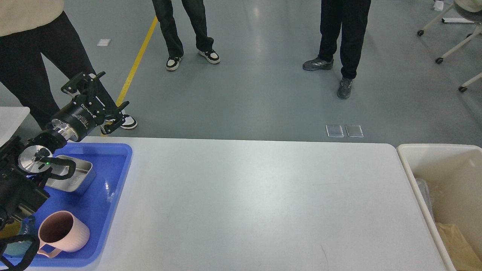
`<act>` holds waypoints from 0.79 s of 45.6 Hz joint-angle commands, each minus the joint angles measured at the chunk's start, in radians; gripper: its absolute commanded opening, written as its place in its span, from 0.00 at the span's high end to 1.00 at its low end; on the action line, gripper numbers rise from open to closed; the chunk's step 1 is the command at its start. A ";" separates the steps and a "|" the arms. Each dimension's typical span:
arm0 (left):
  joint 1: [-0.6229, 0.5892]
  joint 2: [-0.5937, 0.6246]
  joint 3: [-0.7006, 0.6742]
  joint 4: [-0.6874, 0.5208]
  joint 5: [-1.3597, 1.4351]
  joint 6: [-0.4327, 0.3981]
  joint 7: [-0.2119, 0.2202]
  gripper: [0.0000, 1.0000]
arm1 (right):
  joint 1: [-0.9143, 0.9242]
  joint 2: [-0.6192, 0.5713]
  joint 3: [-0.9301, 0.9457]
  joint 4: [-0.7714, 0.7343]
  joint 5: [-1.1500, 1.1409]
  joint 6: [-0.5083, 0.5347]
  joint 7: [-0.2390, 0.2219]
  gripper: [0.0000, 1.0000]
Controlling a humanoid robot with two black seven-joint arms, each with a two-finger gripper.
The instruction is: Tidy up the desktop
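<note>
- The tabletop (256, 203) fills the lower part of my head view, a large smooth white slab with rounded far corners; its near edge runs out of view at the bottom.
- A blue tray (113, 188) lies on the tabletop's left end, its far edge close to the far left corner and its left side cut off by my arm and the view's edge.
- Inside the tray, toward its far end, sits a small metal box (77, 178), open at the top, partly hidden behind my arm.
- At the tray's near end a pink mug (62, 233) stands upright, mouth facing up, handle at the lower left.
- My left arm comes in from the left over the tray, and my left gripper (98, 99) hangs past the tabletop's far left corner, above the floor; its jaws are spread apart with nothing between them.
- My right arm does not show in this view.
- Off the tabletop's right end stands a cream-white bin (408, 162), just beside the edge; inside it I see crumpled brownish paper and some clear plastic.
- Beyond the far edge is grey floor (263, 75) with a yellow line (137, 60), three people's legs, and two pale rectangles set in the floor near the far edge.
- White wheeled chair legs show at the upper right corner of the view.
</note>
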 commanded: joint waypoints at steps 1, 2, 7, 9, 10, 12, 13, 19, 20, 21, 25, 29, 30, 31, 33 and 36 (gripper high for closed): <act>0.000 -0.019 0.001 -0.001 0.001 0.010 -0.003 0.03 | -0.036 0.025 -0.065 0.000 -0.005 -0.036 0.002 1.00; 0.000 -0.020 0.001 0.000 0.001 0.010 -0.003 0.03 | -0.036 0.026 -0.088 0.000 -0.005 -0.048 0.002 1.00; 0.000 -0.025 0.004 0.000 0.002 0.014 -0.016 0.03 | -0.036 0.037 -0.209 0.000 -0.005 -0.113 0.004 1.00; 0.000 -0.026 0.008 -0.001 0.002 0.014 -0.025 0.03 | -0.036 0.042 -0.249 0.000 -0.005 -0.134 0.005 1.00; 0.000 -0.026 0.011 -0.001 0.002 0.014 -0.028 0.03 | -0.034 0.045 -0.266 0.000 -0.005 -0.142 0.007 1.00; 0.000 -0.026 0.014 0.000 0.004 0.014 -0.034 0.03 | -0.034 0.048 -0.286 0.000 -0.005 -0.156 0.008 1.00; 0.000 -0.028 0.016 -0.001 0.004 0.014 -0.036 0.03 | -0.034 0.051 -0.292 0.000 -0.005 -0.162 0.008 1.00; 0.000 -0.045 0.016 -0.001 0.010 0.015 -0.037 0.03 | -0.030 0.055 -0.300 0.000 -0.008 -0.177 0.005 0.56; 0.000 -0.045 0.018 -0.001 0.012 0.015 -0.037 0.03 | -0.028 0.055 -0.300 0.000 -0.008 -0.177 0.005 0.39; 0.000 -0.046 0.018 -0.001 0.012 0.015 -0.037 0.03 | -0.027 0.055 -0.300 0.000 -0.007 -0.177 0.004 0.34; 0.000 -0.052 0.018 -0.001 0.013 0.015 -0.040 0.03 | -0.027 0.054 -0.300 -0.003 -0.008 -0.176 0.002 0.00; 0.000 -0.058 0.018 -0.001 0.013 0.015 -0.040 0.03 | -0.025 0.055 -0.298 -0.006 -0.007 -0.177 0.002 0.00; 0.000 -0.058 0.018 -0.001 0.013 0.015 -0.040 0.03 | -0.025 0.055 -0.298 -0.006 -0.007 -0.177 0.002 0.00; 0.000 -0.058 0.016 -0.001 0.013 0.015 -0.040 0.03 | -0.024 0.054 -0.297 -0.008 -0.005 -0.177 0.002 0.00; 0.000 -0.058 0.010 -0.001 0.010 0.015 -0.042 0.03 | -0.024 0.054 -0.297 -0.008 -0.005 -0.177 0.002 0.00; -0.001 -0.058 0.008 -0.001 0.006 0.017 -0.054 0.03 | -0.019 0.054 -0.286 -0.008 0.001 -0.177 0.002 0.00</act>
